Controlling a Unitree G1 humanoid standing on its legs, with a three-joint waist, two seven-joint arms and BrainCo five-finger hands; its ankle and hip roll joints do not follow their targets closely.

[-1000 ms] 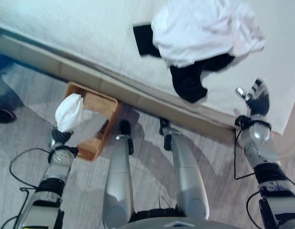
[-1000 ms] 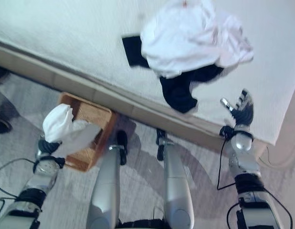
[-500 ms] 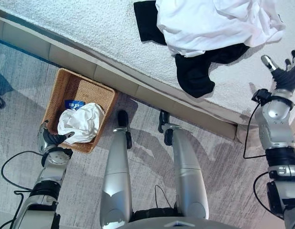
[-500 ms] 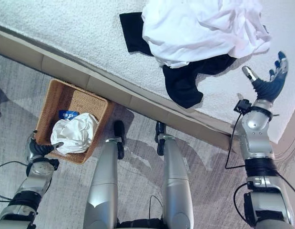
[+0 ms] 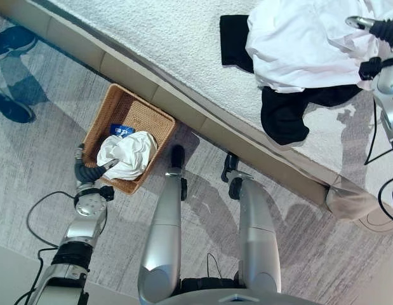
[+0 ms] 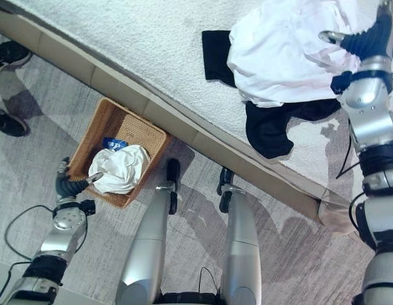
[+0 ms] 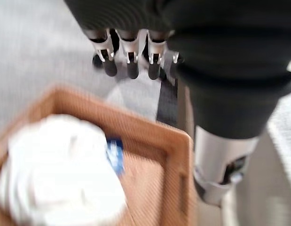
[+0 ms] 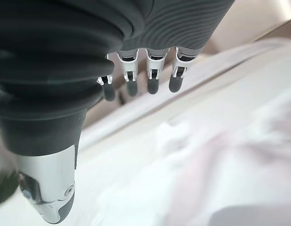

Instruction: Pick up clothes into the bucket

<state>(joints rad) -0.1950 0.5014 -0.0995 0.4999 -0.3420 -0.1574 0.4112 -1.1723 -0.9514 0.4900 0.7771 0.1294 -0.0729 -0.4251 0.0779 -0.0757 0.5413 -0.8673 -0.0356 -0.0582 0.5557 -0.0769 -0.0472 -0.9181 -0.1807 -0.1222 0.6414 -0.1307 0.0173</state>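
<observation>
A brown wicker basket [image 5: 98,119] stands on the carpet against the bed's side. In it lie a crumpled white garment [image 5: 128,154] and a small blue item [image 5: 122,131]. My left hand [image 5: 88,171] hovers at the basket's near corner, open and empty, its thumb reaching over the white garment. On the bed a pile of white clothes [image 5: 304,44] lies over a black garment [image 5: 284,114]. My right hand [image 6: 367,41] is over the pile's right side, open, its fingers [image 8: 152,75] stretched above the white cloth [image 8: 220,165].
The bed's beige side rail [image 5: 202,121] runs diagonally between the carpet and the white bedcover [image 5: 171,38]. A person's dark shoes [image 5: 12,38] stand on the carpet at the upper left. A beige cloth [image 5: 348,200] hangs at the bed's corner on the right.
The white garment, held above the basket a second ago, now lies in it and my left hand is free. My right hand has moved from the bed's edge over the white pile. The camera shifted.
</observation>
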